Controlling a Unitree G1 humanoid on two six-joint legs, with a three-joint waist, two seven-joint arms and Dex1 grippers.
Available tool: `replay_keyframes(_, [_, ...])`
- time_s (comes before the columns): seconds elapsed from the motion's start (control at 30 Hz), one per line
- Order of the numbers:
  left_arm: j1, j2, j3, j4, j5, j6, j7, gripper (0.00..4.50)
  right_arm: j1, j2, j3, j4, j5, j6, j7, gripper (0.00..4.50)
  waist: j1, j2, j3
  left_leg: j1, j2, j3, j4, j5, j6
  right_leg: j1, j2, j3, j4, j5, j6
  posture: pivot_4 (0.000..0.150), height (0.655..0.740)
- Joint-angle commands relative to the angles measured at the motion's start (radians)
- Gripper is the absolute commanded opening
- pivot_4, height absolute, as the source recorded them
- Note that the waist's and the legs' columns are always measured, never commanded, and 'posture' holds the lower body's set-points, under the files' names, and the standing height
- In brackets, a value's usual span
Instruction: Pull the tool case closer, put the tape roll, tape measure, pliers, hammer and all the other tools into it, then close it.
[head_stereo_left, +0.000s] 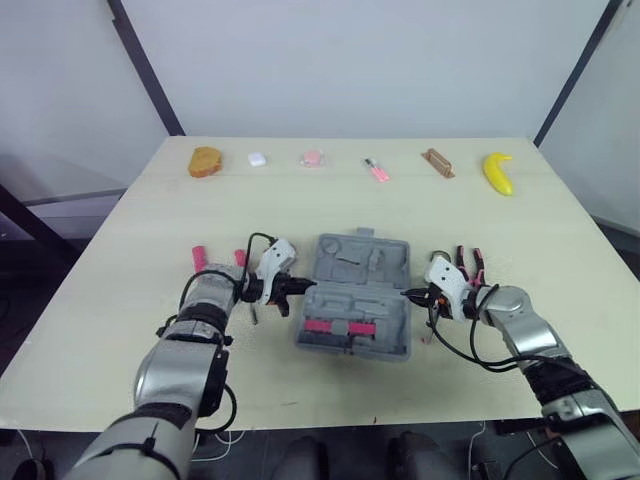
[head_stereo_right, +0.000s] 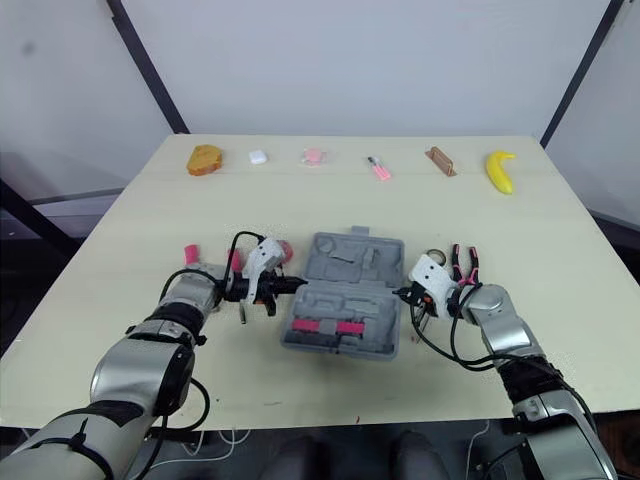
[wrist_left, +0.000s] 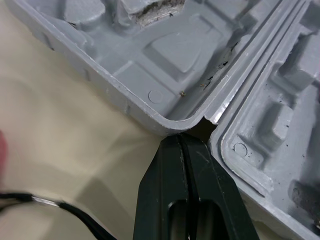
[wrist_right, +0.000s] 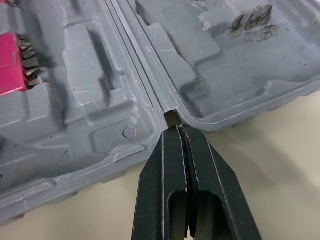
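Note:
The grey tool case (head_stereo_left: 355, 262) lies open in the middle of the table, and pink bit holders (head_stereo_left: 338, 326) sit in its near half. My left gripper (head_stereo_left: 300, 289) is shut, its tip against the hinge notch on the case's left side (wrist_left: 200, 125). On the right side my right gripper (head_stereo_left: 411, 295) is shut too, its tip at the hinge notch there (wrist_right: 170, 116). Red-handled pliers (head_stereo_right: 463, 262) lie just beyond my right wrist, with a small ring (head_stereo_right: 436, 256) beside them. Pink-handled tools (head_stereo_left: 198, 255) lie by my left forearm.
Along the far edge lie an orange-brown lump (head_stereo_left: 205, 161), a small white item (head_stereo_left: 257, 158), a pink item (head_stereo_left: 312, 158), a small pink tool (head_stereo_left: 377, 170), a brown block (head_stereo_left: 437, 162) and a banana (head_stereo_left: 498, 172). Bare tabletop (head_stereo_left: 300, 390) shows in front of the case.

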Motion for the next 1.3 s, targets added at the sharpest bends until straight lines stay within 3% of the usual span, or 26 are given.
replay_keyframes(0.03, [0.046, -0.013, -0.033, -0.066, -0.008, 0.024, -0.055, 0.04, 0.007, 0.010, 0.019, -0.089, 0.038, 0.020, 0.030, 0.00, 0.000, 0.000, 0.000, 0.000, 0.000, 0.000, 0.000, 0.000, 0.000, 0.000, 0.000, 0.000, 0.000, 0.000, 0.000, 0.150, 0.7400])
replay_keyframes(0.7, [0.429, 0.021, -0.057, -0.781, -0.155, 0.387, -0.051, 0.04, 0.129, -0.042, 0.033, -0.289, 0.087, 0.153, 0.081, 0.00, 0.005, 0.000, 0.000, 0.000, 0.000, 0.000, 0.003, 0.000, 0.001, 0.000, 0.000, 0.001, 0.001, 0.000, 0.000, 0.150, 0.7400])
replay_keyframes(1.3, [0.557, 0.073, -0.116, -0.988, -0.210, 0.493, -0.024, 0.04, 0.208, -0.123, 0.045, -0.413, 0.135, 0.250, 0.120, 0.00, 0.010, 0.000, 0.000, 0.000, 0.000, 0.000, 0.004, -0.001, 0.001, 0.001, 0.000, 0.001, 0.001, 0.000, 0.000, 0.150, 0.7400])
